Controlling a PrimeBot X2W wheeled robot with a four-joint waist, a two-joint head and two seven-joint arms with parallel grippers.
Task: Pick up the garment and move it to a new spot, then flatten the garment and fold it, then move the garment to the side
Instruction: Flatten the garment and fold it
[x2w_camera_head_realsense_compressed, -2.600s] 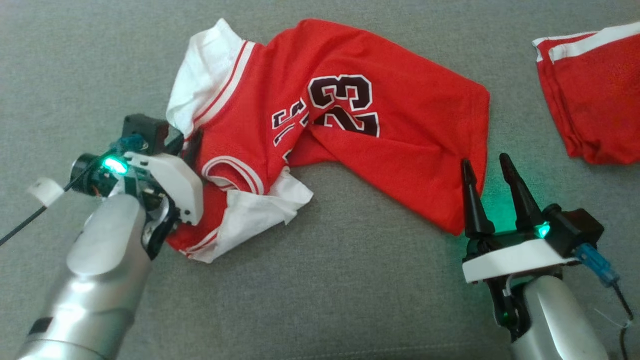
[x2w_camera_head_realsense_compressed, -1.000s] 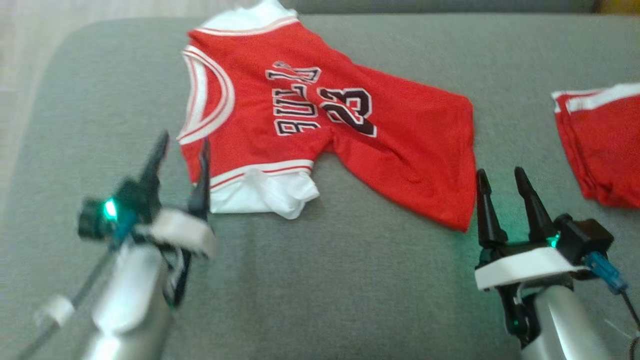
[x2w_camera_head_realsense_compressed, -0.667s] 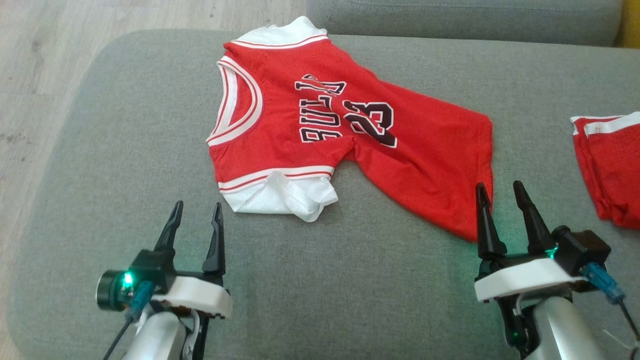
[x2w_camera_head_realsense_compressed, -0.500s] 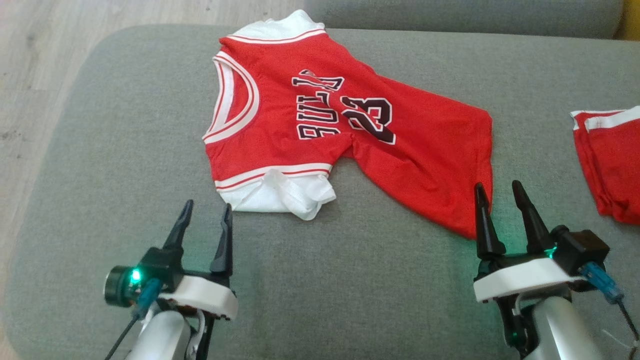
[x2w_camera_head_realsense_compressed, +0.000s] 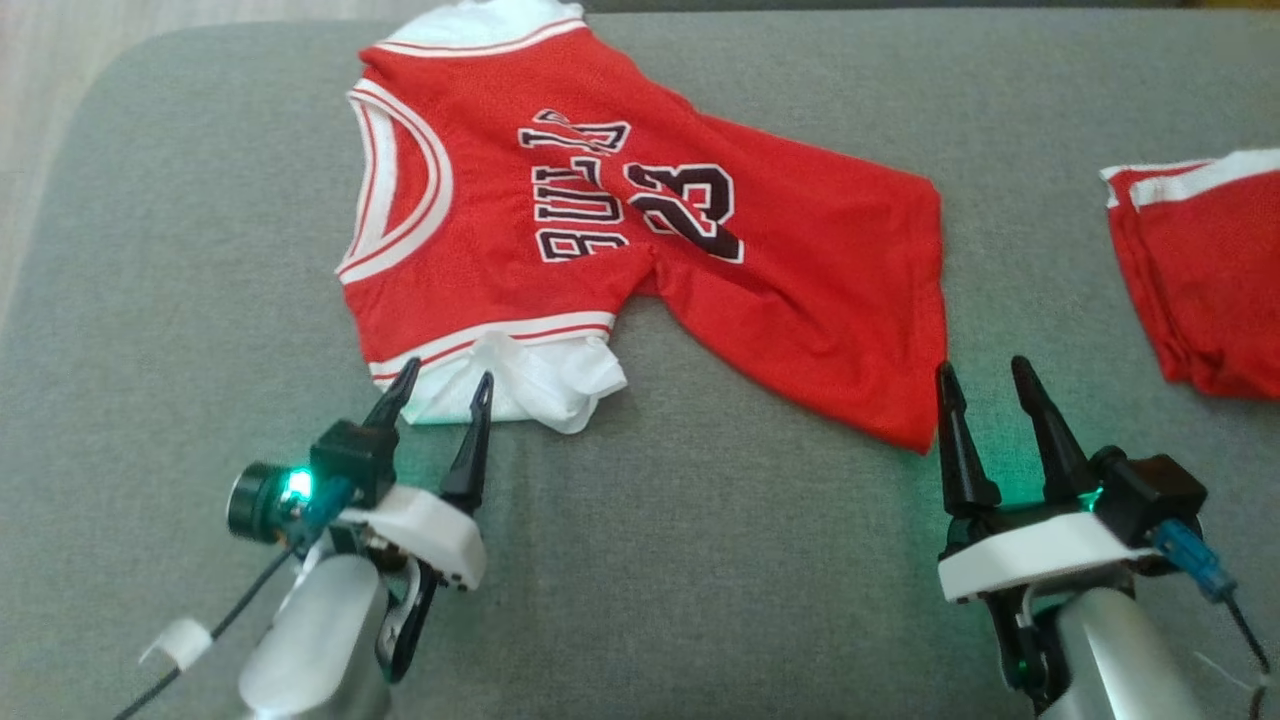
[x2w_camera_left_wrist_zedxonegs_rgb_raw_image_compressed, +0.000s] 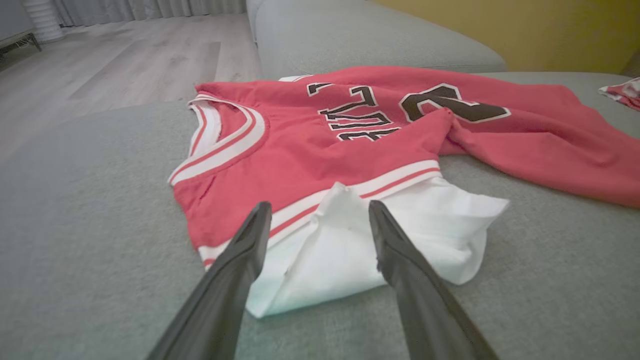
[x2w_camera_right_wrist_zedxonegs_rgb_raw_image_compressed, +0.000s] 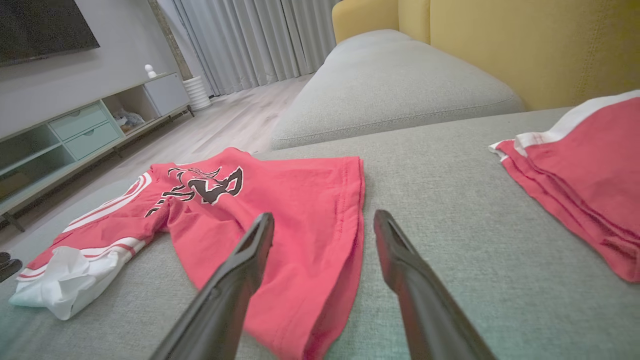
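The garment (x2w_camera_head_realsense_compressed: 640, 210) is a red jersey with white sleeves and the number 23, spread on the grey sofa cushion (x2w_camera_head_realsense_compressed: 700, 560) with a crease across its middle. My left gripper (x2w_camera_head_realsense_compressed: 445, 378) is open, its fingertips at the white near sleeve (x2w_camera_head_realsense_compressed: 530, 385). In the left wrist view the garment (x2w_camera_left_wrist_zedxonegs_rgb_raw_image_compressed: 380, 145) lies ahead, and that sleeve (x2w_camera_left_wrist_zedxonegs_rgb_raw_image_compressed: 350, 250) sits between and just beyond the open left gripper (x2w_camera_left_wrist_zedxonegs_rgb_raw_image_compressed: 320, 212). My right gripper (x2w_camera_head_realsense_compressed: 985, 368) is open beside the hem corner. The right wrist view shows the garment (x2w_camera_right_wrist_zedxonegs_rgb_raw_image_compressed: 290, 210) ahead and to the left of the open right gripper (x2w_camera_right_wrist_zedxonegs_rgb_raw_image_compressed: 325, 215).
A second red garment with white trim (x2w_camera_head_realsense_compressed: 1200, 260) lies folded at the right of the cushion, also in the right wrist view as red cloth (x2w_camera_right_wrist_zedxonegs_rgb_raw_image_compressed: 585, 175). Wooden floor (x2w_camera_left_wrist_zedxonegs_rgb_raw_image_compressed: 125, 65) lies beyond the cushion's left edge. A yellow sofa back (x2w_camera_right_wrist_zedxonegs_rgb_raw_image_compressed: 525, 45) rises behind.
The left gripper let go of the garment's sleeve end, drew back, and has now come forward again to the white sleeve. The garment now lies spread out. The head camera shifted. The right gripper stayed open by the hem.
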